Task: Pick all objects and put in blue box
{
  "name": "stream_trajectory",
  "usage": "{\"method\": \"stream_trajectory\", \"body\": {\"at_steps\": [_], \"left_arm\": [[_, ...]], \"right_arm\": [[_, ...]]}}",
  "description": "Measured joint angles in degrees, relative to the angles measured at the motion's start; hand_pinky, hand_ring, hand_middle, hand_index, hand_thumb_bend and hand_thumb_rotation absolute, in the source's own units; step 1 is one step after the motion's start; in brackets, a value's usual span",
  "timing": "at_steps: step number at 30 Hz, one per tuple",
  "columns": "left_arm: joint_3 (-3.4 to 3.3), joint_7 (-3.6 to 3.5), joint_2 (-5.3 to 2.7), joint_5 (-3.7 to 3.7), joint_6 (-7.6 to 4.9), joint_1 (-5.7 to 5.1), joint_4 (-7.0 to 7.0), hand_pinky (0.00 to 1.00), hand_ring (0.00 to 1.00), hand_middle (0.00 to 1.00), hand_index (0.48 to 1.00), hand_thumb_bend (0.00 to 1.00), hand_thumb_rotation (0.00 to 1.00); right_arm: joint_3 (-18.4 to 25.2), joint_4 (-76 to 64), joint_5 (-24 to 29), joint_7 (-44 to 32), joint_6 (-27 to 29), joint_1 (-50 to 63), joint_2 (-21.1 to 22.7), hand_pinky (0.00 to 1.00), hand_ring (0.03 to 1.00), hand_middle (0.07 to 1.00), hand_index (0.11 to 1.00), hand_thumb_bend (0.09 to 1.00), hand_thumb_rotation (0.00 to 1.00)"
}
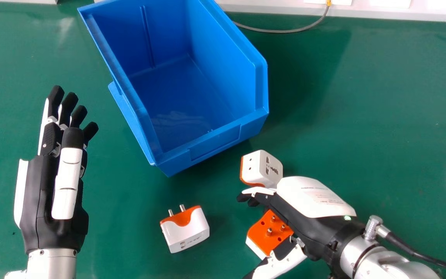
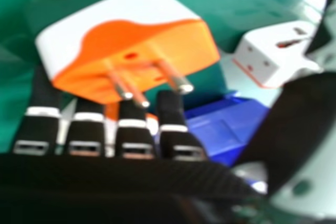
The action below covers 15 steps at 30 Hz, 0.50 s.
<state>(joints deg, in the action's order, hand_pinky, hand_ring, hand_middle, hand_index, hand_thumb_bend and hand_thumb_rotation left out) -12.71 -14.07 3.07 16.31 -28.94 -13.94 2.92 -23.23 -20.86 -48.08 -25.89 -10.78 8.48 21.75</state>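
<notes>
Two-pin adapter (image 1: pixel 188 235) lies on the green table (image 1: pixel 381 116), to the right side of the left hand (image 1: pixel 43 193) and well apart from it; its pins point forward, to the blue box (image 1: pixel 217 145). This left hand is open, with the fingers almost straight, and it has hold of nothing. The box is upright, ahead of the left hand and to its right, so it is ahead and to the left of the right hand (image 1: pixel 304 228). Next comes the socket adapter (image 1: pixel 261 168), on the table just ahead of the right hand's fingers; if they touch, I cannot tell. The three-pin adapter (image 1: pixel 267 234) is between the fingers and the thumb of the right hand, with its orange pin side visible. The right hand is widely open, the fingers only a little bent. In its own view, the thumb stands well apart from the three-pin adapter, so this adapter is not gripped; if the fingers touch it, I cannot tell. Behind the right hand, at its wrist, a black cable (image 1: pixel 420 254) goes to the right.
</notes>
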Motion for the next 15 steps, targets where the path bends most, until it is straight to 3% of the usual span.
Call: {"method": "stream_trajectory", "body": {"at_steps": [15], "left_arm": [[-0.01, 0.08, 0.06, -0.18, 0.01, 0.0, -0.04, 0.92, 0.96, 0.97, 0.967, 0.75, 0.78]], "right_arm": [[-2.3, -0.8, -6.3, -2.0, 0.1, -1.2, 1.3, 0.64, 0.757, 0.827, 0.791, 0.833, 0.21]]}}
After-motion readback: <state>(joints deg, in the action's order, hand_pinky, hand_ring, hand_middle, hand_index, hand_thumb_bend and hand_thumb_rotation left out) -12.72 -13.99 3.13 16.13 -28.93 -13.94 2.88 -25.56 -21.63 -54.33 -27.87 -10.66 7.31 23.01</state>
